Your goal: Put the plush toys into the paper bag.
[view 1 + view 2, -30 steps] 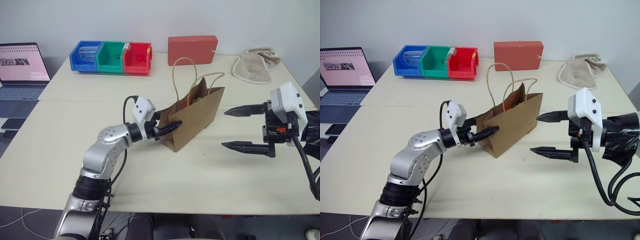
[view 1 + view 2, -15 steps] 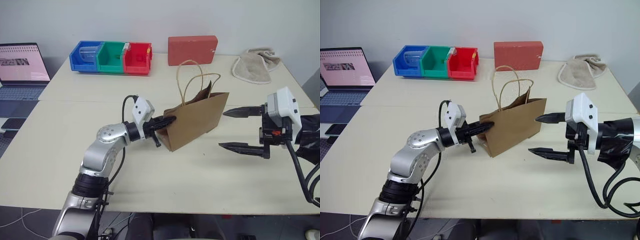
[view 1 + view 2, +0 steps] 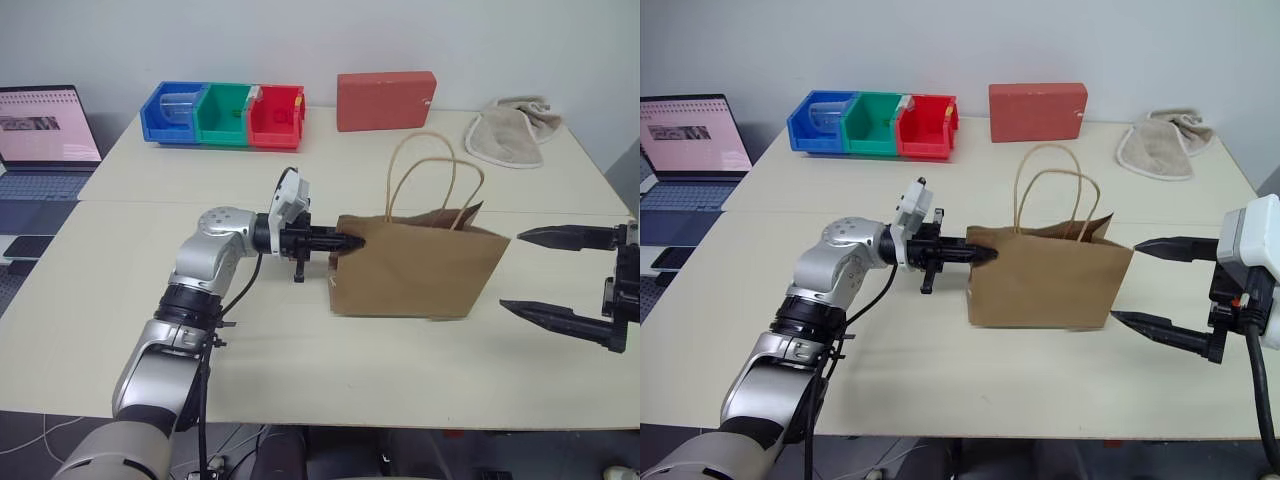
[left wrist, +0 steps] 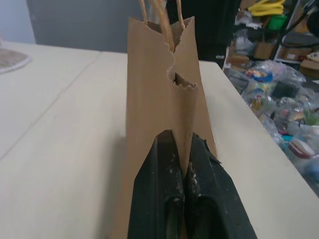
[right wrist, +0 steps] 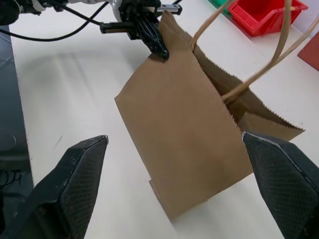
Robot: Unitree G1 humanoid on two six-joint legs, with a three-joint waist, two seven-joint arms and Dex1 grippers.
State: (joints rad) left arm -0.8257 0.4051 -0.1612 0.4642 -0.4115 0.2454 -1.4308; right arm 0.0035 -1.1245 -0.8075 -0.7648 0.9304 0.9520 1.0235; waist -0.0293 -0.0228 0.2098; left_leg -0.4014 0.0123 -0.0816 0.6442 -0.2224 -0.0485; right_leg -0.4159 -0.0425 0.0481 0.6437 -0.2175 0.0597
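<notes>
Both grippers framed the paper bag [image 3: 415,268] — left gripper [image 3: 352,241] clamped its upper corner, right gripper [image 3: 1145,283] gaped wide beside it — toys seemingly bagged, release due next.

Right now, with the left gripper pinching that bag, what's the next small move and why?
Probably let the left gripper release the paper bag. It is shut on the bag's side edge, the bag stands upright on the table, and the right gripper waits open beside it without touching. No plush toy shows outside the bag.
</notes>
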